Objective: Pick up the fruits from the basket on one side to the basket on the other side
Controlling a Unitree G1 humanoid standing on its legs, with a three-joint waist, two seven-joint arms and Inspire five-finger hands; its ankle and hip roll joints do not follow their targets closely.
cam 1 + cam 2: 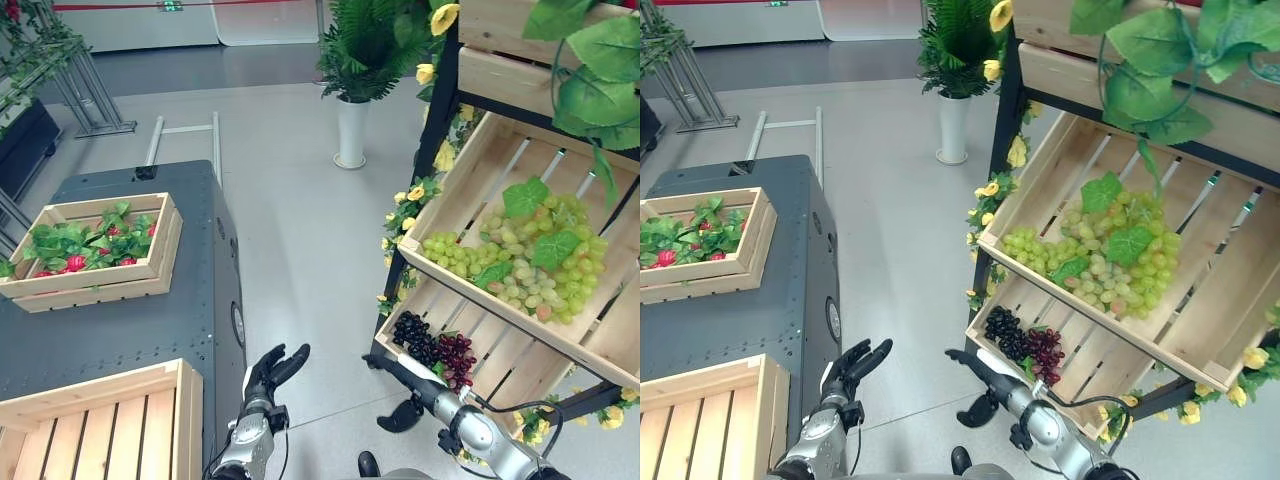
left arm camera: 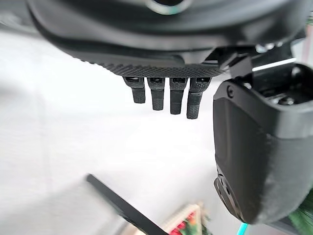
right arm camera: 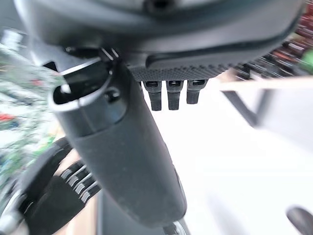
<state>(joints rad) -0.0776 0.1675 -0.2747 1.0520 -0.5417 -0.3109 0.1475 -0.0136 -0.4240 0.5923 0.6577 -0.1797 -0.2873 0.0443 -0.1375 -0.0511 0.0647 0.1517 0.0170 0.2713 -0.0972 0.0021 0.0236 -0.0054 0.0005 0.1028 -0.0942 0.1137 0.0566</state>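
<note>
Reaching with relaxed fingers and holding nothing, the right hand [image 1: 400, 368] should go fast to the dark purple grape bunch [image 1: 433, 349] in the low slatted wooden crate [image 1: 520, 375], while the left hand [image 1: 275, 368] moves fast, loose too.

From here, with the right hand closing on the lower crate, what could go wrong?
1. The right hand is open by the slanted lower crate's front edge; it may clip the wood before reaching the dark grapes.
2. A bunch grabbed loosely could shed grapes.
3. The empty crate sits far left; the carry crosses bare floor.
</note>
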